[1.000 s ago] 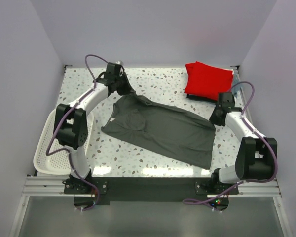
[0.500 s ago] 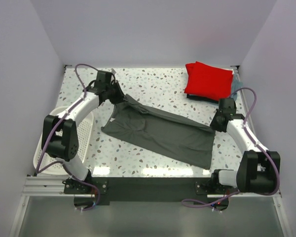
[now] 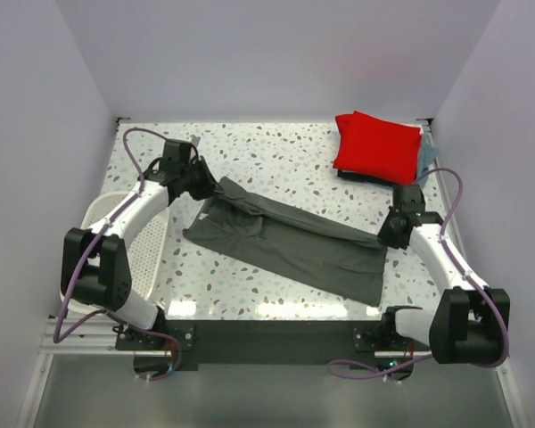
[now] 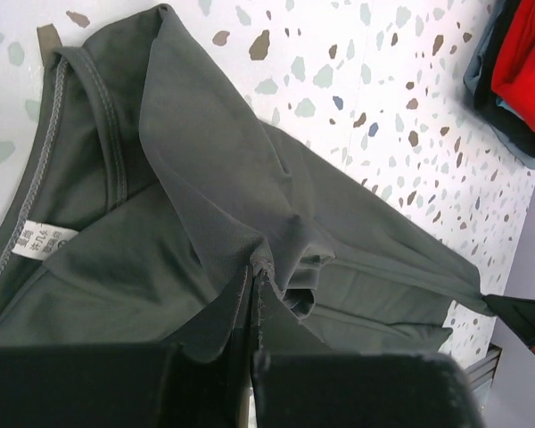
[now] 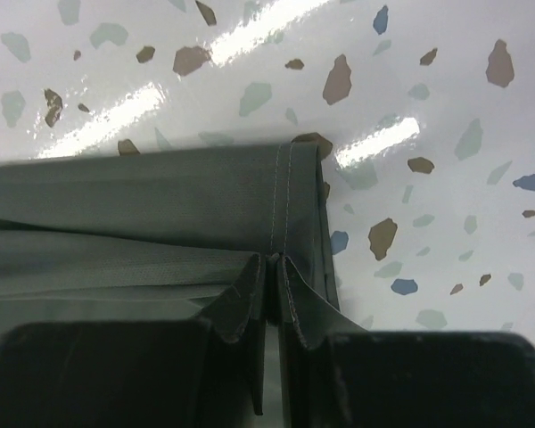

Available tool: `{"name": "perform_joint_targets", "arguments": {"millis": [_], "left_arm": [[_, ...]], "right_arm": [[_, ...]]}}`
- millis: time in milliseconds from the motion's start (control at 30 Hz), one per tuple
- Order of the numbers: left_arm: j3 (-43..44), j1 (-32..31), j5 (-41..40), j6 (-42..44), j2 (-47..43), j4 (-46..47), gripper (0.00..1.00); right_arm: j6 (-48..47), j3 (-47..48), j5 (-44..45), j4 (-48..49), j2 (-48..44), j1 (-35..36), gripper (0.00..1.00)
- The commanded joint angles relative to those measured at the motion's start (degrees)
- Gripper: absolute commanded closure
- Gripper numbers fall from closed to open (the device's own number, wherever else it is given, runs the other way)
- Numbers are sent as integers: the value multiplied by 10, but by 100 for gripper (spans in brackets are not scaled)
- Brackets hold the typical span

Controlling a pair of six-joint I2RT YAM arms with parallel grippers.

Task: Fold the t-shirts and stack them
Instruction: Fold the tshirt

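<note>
We see a dark grey t-shirt [image 3: 285,245] spread on the speckled table [image 3: 294,143], with its far edge raised in a ridge between the two grippers. The left gripper [image 3: 212,185] is clamped tight on a bunched fold near the collar. The right gripper [image 3: 385,237] pinches the stitched hem at the other end. Beyond the right gripper, a folded red t-shirt [image 3: 379,147] tops a stack, with a light blue-grey t-shirt [image 3: 426,156] showing at its edge. A white basket [image 3: 84,223] sits beside the left arm.

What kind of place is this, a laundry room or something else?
Most likely a robot lab test cell: plain pale walls box in a speckled table, a left arm and right arm are bolted to a metal rail at its near edge, holding a dark grey t-shirt.
</note>
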Motion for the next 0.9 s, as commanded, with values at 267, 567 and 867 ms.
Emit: {"name": "perform_joint_targets", "arguments": {"millis": [267, 567, 867], "left_arm": [[-53, 5, 1, -1, -68, -7, 100], [-86, 12, 2, 0, -96, -15, 100], [-119, 12, 5, 9, -112, -20, 100]], "right_arm": [[44, -14, 72, -65, -14, 89, 100], [79, -25, 101, -94, -35, 97, 100], [108, -25, 123, -114, -25, 105, 100]]}}
